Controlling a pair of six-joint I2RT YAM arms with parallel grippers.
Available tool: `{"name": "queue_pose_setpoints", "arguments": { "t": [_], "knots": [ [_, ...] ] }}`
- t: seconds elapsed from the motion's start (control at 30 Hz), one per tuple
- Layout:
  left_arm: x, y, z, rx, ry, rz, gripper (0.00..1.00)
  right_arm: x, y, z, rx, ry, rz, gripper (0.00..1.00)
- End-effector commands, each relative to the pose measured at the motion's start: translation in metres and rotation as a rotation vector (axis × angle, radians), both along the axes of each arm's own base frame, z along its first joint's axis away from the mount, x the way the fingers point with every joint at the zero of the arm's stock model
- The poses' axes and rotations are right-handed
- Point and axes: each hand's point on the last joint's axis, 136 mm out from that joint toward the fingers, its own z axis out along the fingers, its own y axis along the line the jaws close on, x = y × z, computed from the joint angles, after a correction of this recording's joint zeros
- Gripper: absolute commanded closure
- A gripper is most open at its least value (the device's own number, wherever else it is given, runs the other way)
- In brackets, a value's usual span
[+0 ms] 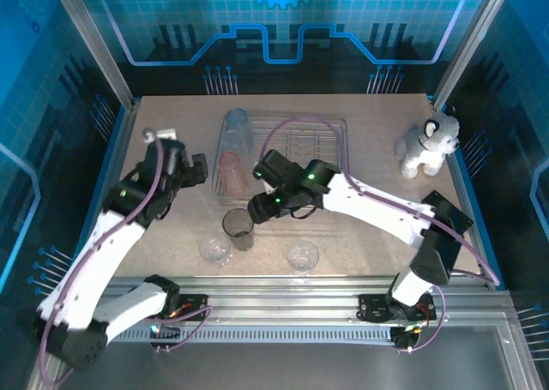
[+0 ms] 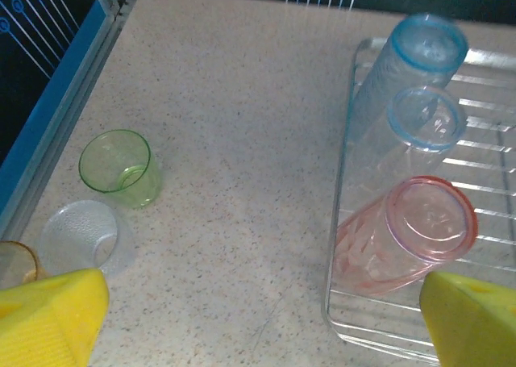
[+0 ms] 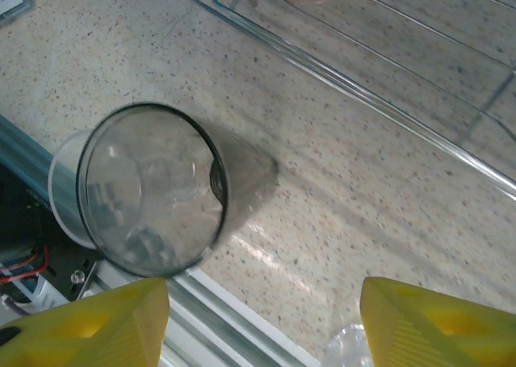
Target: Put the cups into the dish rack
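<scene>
Inside dish rack [image 1: 326,137]: three cups [image 2: 407,234]; on table [image 2: 242,141]: six. Left end effector [image 2: 262,323], right end effector [image 3: 262,310] spread.

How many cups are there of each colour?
clear cups: 3
blue cups: 2
pink cup: 1
green cup: 1
yellowish cup, partly cut off at the picture's edge: 1
smoky dark cup: 1
Total: 9 cups
</scene>
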Motion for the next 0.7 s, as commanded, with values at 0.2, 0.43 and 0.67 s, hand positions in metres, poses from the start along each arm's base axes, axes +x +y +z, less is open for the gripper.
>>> {"name": "queue_pose_setpoints", "arguments": {
  "t": [0.2, 0.43, 0.67],
  "knots": [
    [-0.015, -0.016, -0.025, -0.16, -0.036, -0.056, 0.01, -0.005, 0.025, -0.034, -0.194, 0.021, 0.08, 0.4],
    [-0.016, -0.016, -0.025, -0.175, -0.063, -0.061, 0.01, -0.003, 0.024, -0.053, -0.274, 0.037, 0.083, 0.56],
    [-0.017, -0.016, -0.028, -0.165, -0.055, -0.066, 0.01, 0.002, 0.018, -0.051, -0.316, 0.018, 0.075, 0.96]
  ]
}}
